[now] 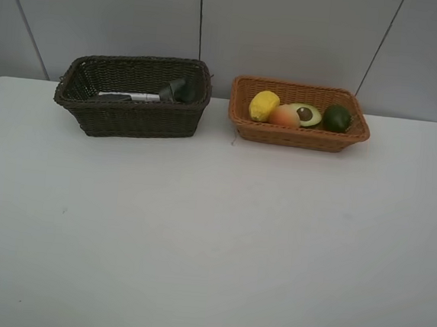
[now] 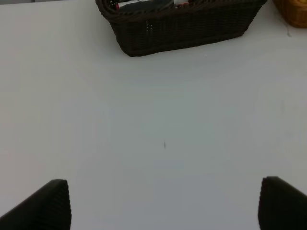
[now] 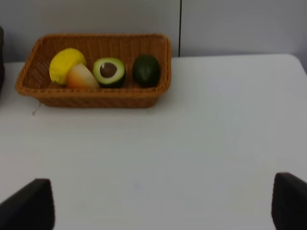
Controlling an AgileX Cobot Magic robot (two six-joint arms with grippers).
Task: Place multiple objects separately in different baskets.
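At the back left stands the dark brown basket [image 1: 138,120], holding a white marker [image 1: 136,97] and a dark pump bottle [image 1: 179,91]; its other contents are hidden. The orange-tan basket [image 1: 297,136] at the back right holds a yellow lemon [image 1: 264,105], an orange-red fruit [image 1: 285,116], a halved avocado [image 1: 307,115] and a dark green fruit [image 1: 336,118]. Neither arm shows in the high view. My left gripper [image 2: 165,206] is open and empty over bare table, well short of the dark basket [image 2: 182,31]. My right gripper [image 3: 160,203] is open and empty, short of the orange-tan basket [image 3: 96,98].
Both baskets sit near the far edge of a white table [image 1: 212,239], with a narrow gap between them. Grey wall panels [image 1: 291,32] rise behind. A corner of the orange-tan basket [image 2: 292,12] shows in the left wrist view. A small dark speck [image 2: 164,144] marks the tabletop.
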